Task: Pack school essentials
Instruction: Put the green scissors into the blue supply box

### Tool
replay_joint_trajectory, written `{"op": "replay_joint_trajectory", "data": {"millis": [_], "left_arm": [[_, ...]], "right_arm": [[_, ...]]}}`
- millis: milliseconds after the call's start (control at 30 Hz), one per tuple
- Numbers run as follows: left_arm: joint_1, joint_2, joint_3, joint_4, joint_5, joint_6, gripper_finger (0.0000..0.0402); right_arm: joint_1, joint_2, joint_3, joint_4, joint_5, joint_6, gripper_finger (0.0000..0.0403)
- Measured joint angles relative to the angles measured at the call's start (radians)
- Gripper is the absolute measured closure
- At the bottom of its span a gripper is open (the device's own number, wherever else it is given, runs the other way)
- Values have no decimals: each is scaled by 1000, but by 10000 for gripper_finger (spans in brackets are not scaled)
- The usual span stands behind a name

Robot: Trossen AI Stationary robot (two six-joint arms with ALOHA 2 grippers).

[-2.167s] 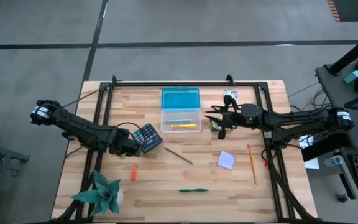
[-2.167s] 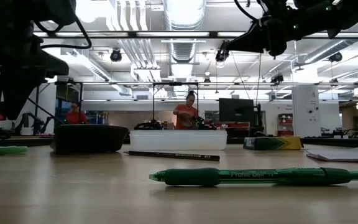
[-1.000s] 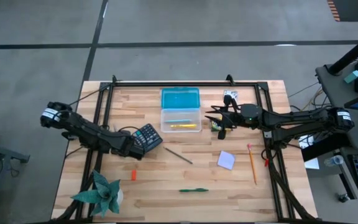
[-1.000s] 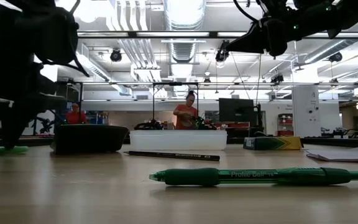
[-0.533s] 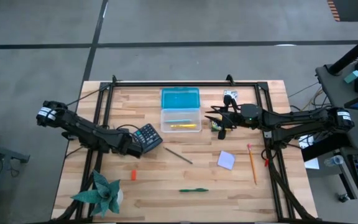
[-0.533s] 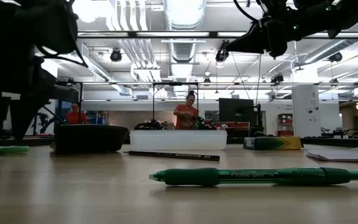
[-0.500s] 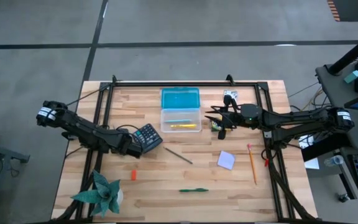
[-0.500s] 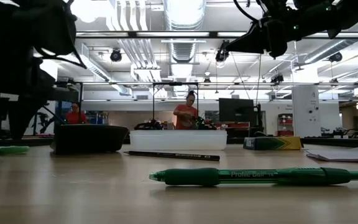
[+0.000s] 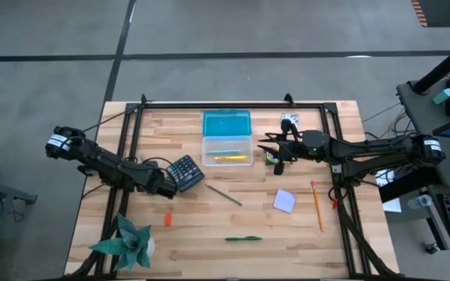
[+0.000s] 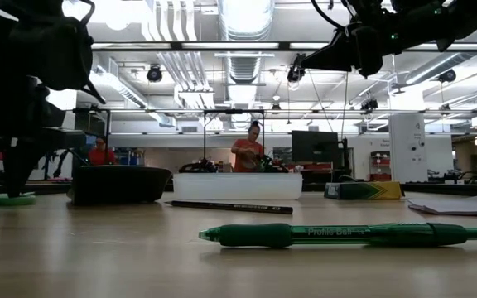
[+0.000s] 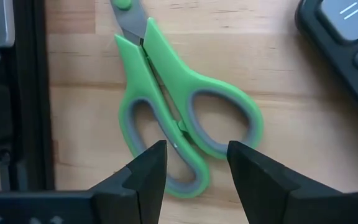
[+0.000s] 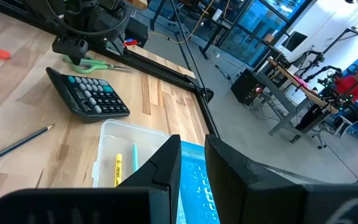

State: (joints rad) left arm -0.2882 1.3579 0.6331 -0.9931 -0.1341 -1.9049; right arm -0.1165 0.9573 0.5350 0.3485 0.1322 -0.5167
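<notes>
The left gripper (image 11: 191, 158) hovers with fingers apart over the green scissors (image 11: 179, 112), which lie flat beside the calculator (image 9: 184, 172). The right gripper (image 9: 274, 148), fingers narrowly parted, waits beside the box (image 9: 226, 150).

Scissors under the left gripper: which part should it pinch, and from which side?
The scissors lie flat and closed on the table, handles toward the open left gripper. Probably best to come straight down and close across the two handle loops where they meet; the blades are thin and offer less to hold.
</notes>
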Motion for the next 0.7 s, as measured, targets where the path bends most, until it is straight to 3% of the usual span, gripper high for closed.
{"op": "replay_joint_trajectory", "data": {"millis": [700], "left_arm": [[0, -16, -4, 9, -134, -108, 243]], "right_arm": [[0, 0, 0, -1, 0, 0, 339]]}}
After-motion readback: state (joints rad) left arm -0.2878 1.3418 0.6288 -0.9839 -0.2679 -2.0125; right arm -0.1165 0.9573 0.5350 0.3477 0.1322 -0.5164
